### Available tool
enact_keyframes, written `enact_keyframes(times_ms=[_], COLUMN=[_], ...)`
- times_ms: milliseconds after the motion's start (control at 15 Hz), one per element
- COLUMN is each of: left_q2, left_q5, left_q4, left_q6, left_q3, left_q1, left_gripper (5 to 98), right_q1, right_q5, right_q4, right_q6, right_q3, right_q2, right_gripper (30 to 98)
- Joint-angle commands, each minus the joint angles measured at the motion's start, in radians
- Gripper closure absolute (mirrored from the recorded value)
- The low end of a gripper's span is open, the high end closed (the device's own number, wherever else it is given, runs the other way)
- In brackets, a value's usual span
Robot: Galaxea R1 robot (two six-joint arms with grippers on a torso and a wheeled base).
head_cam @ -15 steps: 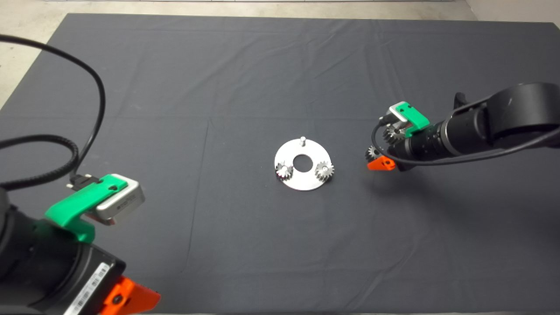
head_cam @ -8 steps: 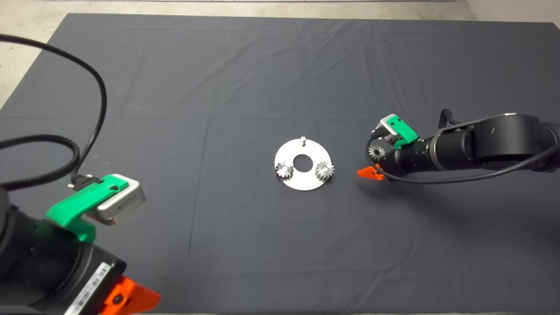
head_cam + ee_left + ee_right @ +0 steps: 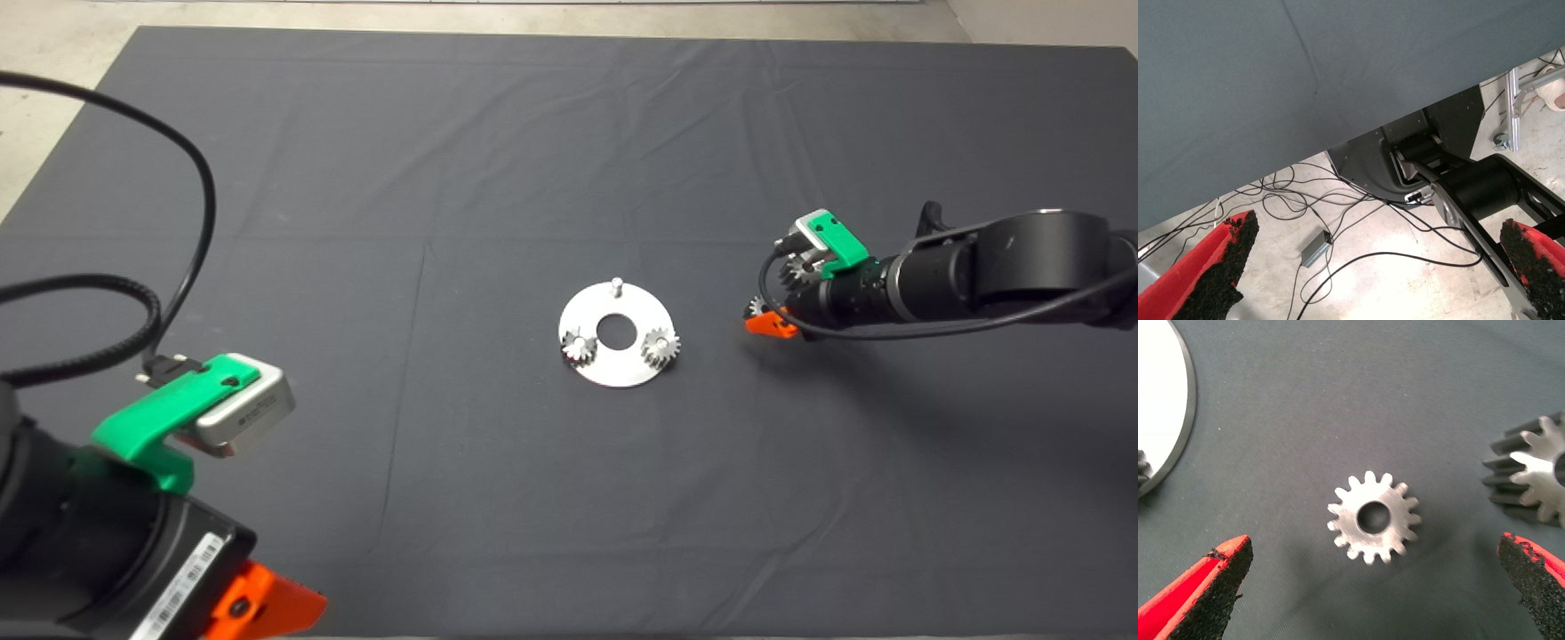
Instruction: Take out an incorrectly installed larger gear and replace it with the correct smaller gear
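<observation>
The round, shiny steel plate (image 3: 614, 334) carries two small toothed gears (image 3: 660, 346) and one bare pin (image 3: 614, 284). Off the plate, on the dark cloth mat (image 3: 498, 178) to its right, the smaller gear (image 3: 1373, 517) lies flat, dull grey with a round hole, between the spread fingers of the right gripper (image 3: 1375, 587). The larger gear (image 3: 1533, 478) stands just beside it. Since half a second ago the right gripper has drawn slightly away from the plate. The left gripper (image 3: 1378, 280) waits open at the bench's near left edge.

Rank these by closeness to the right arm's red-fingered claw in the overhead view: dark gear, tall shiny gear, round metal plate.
From the right end effector:
1. The smaller gear, right at its fingers.
2. The larger gear, just beyond, under the wrist camera.
3. The round plate, at the mat's middle, farthest.
</observation>
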Motion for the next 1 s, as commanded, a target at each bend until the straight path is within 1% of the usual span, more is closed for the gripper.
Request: enact_keyframes(times_ms=[0,67,267,333,467,667,867,933], left_q2=[0.001,0.001,0.001,0.000,0.001,0.001,0.000,0.001], left_q5=[0.003,0.003,0.003,0.004,0.004,0.004,0.004,0.004], left_q4=[0.001,0.001,0.001,0.001,0.001,0.001,0.001,0.001], left_q6=[-0.006,-0.006,-0.006,-0.006,-0.006,-0.006,-0.006,-0.006], left_q3=[0.012,0.012,0.012,0.012,0.013,0.013,0.013,0.012], left_q1=[-0.009,-0.008,-0.009,-0.008,-0.007,-0.009,-0.007,-0.008], left_gripper=[10.7,10.7,10.7,10.7,10.7,10.7,10.7,10.7], right_q1=[0.016,0.016,0.014,0.013,0.013,0.016,0.016,0.016], right_q5=[0.006,0.012,0.065,0.069,0.069,0.059,0.057,0.054], right_q4=[-0.024,-0.024,-0.024,-0.024,-0.022,-0.021,-0.019,-0.017], right_q6=[0.000,0.000,-0.001,-0.001,-0.001,0.000,-0.003,-0.017], right_q3=[-0.056,-0.080,-0.096,-0.096,-0.096,-0.089,-0.087,-0.087], right_q2=[0.029,0.042,0.048,0.047,0.047,0.047,0.047,0.047], right_gripper=[30.8,30.8,30.8,30.8,30.8,30.8,30.8,30.8])
